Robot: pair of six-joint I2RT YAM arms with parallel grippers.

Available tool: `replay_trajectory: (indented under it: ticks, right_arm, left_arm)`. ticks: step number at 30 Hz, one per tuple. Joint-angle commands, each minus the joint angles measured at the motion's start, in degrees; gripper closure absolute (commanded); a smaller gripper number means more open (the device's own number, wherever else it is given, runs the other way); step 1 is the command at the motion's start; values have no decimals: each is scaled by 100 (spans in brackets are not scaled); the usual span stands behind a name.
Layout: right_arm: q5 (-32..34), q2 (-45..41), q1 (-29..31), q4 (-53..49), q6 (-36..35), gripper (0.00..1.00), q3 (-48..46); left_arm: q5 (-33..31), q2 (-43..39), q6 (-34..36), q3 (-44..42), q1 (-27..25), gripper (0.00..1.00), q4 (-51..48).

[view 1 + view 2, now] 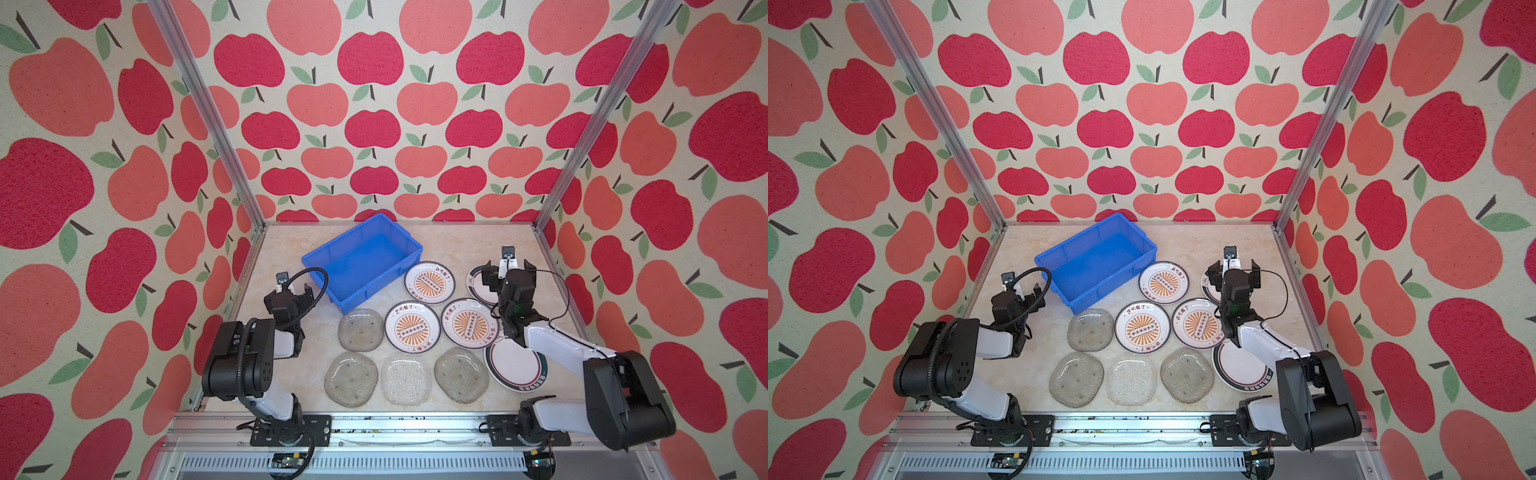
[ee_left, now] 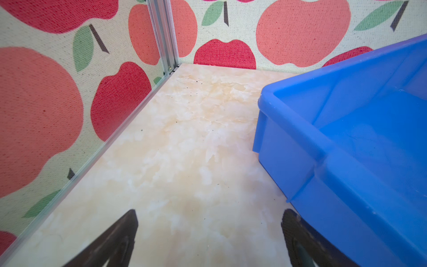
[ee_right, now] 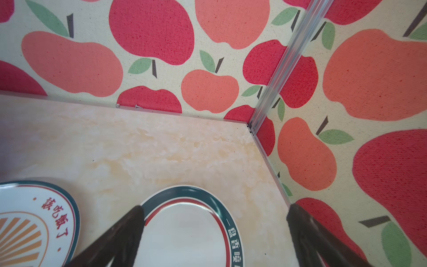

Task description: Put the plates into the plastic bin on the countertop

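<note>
Lab test cell, mock kitchen: alu rails [image 1: 205, 104], apple-print walls [image 1: 374, 124], marble-look countertop [image 1: 457, 245], bolted arms [image 1: 241, 361].

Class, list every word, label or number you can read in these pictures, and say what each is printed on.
"該吃飯了", red, on the far sunburst plate.
White characters beginning "一", partly cut off, on the far green-rimmed plate: not fully readable.
Red lettering on the central sunburst plate and the right sunburst plate: too small.
Rim lettering on the near green-rimmed plate: too small.
</note>
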Motion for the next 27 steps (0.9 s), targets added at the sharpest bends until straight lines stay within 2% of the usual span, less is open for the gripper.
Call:
replay_trajectory:
  ticks: [1,4,6,8,15,17,20,23,27]
  right_arm:
    - [258,-232,92,-1502,485,0,408]
    - [-426,-317,168,-2236,800,0,800]
    - [-856,-290,185,-2704,1068,0,1074]
    - [-1121,-246,218,-2950,1293,0,1243]
    - [-1417,-144,514,-3676,1582,0,1706]
    - [-1648,-194,578,-3841,1807,0,1734]
    - [-1964,-328,763,-3846,1975,0,1645]
    - [-2329,-329,932,-4031,2053,0,1746]
    - [-2768,-122,1157,-4420,2128,0,2096]
  left_arm:
    - [-249,-465,4,113,-82,1,-406]
    - [-182,-1205,-186,325,16,1,-1432]
    - [-335,-1612,-385,184,78,1,-1489]
    - [-586,-2177,-848,151,186,1,-1983]
    - [-830,-4187,-1690,888,220,1,-5259]
    - [-636,-4738,-2222,1090,203,1,-6336]
    - [34,-5593,-2826,1109,94,1,-7511]
    - [382,-6393,-3152,1153,-173,1,-8591]
    - [1066,-6736,-3467,1389,-401,1,-9516]
